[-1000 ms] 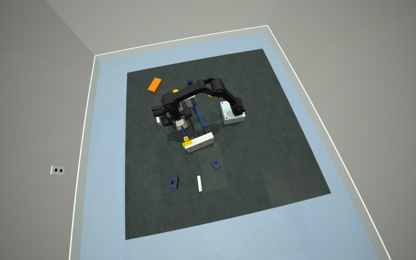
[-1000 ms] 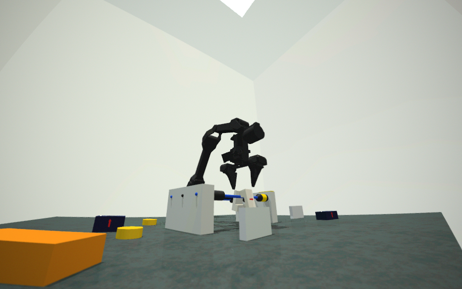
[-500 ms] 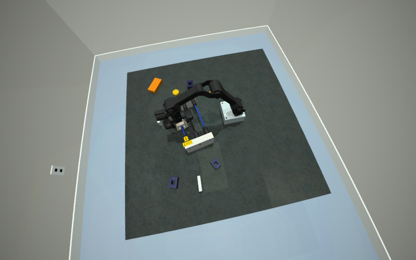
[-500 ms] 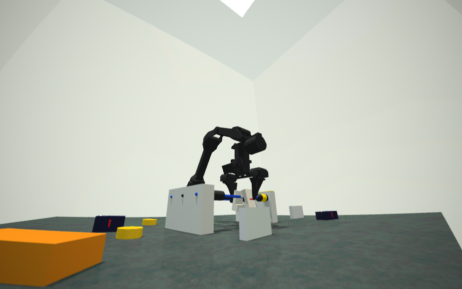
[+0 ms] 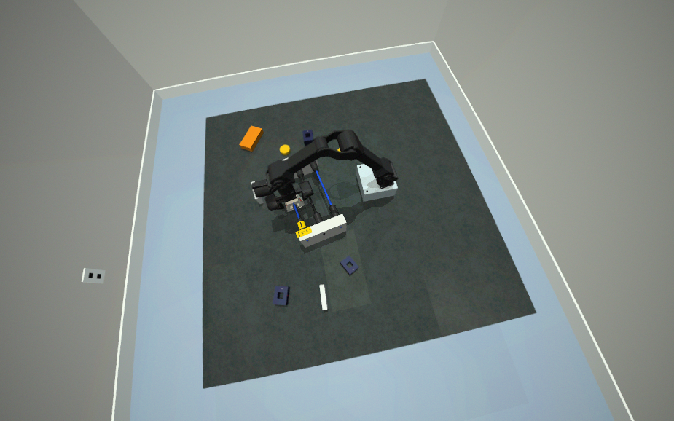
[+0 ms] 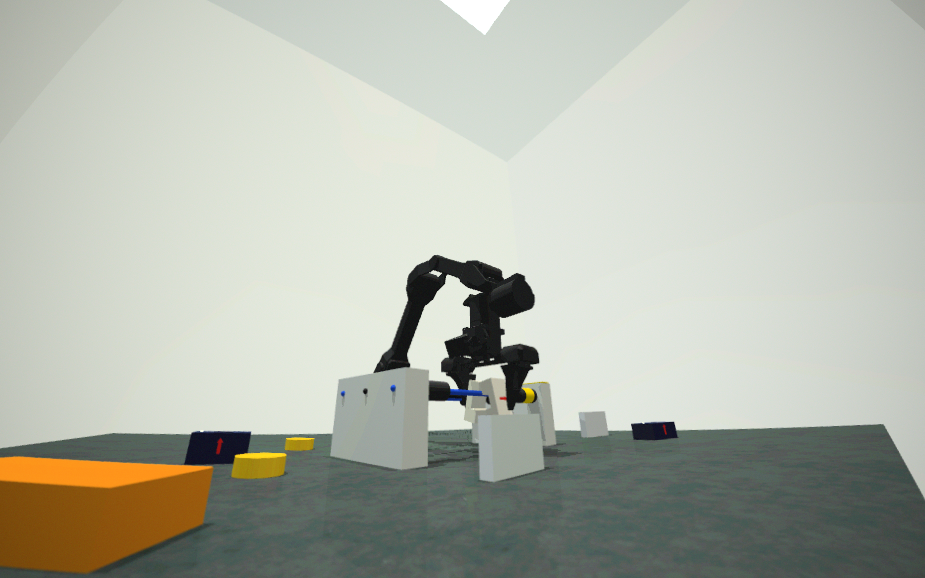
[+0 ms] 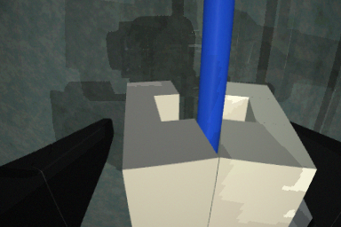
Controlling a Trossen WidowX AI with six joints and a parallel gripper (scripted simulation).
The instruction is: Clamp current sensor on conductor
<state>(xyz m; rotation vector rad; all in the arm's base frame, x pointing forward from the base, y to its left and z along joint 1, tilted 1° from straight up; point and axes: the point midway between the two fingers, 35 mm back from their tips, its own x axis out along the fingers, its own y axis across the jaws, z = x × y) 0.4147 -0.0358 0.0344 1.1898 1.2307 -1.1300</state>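
The cream split-core sensor (image 5: 293, 200) (image 6: 494, 391) (image 7: 170, 193) sits astride the blue conductor (image 5: 297, 213) (image 6: 460, 393) (image 7: 218, 38). Its halves meet at a seam on top and stand apart below, so it looks not shut. A red arrow mark shows on its side in the exterior view, lying along the conductor; its head is hidden by a finger. The yellow LOAD tag (image 5: 305, 231) and yellow sleeve (image 5: 301, 224) (image 6: 529, 395) are at one conductor end. My gripper (image 6: 487, 404) (image 7: 195, 127) is open, its fingers low on either side of the sensor, with a visible gap at the left finger.
White terminal blocks (image 5: 323, 237) (image 6: 379, 420) hold the conductors. Another blue conductor (image 5: 324, 188) runs beside. A low white block (image 6: 512, 445) stands near the gripper. An orange block (image 5: 251, 138) (image 6: 78, 509), yellow discs (image 5: 284, 149) (image 6: 259, 465) and dark blue sensors (image 5: 281, 303) (image 6: 203, 446) lie around.
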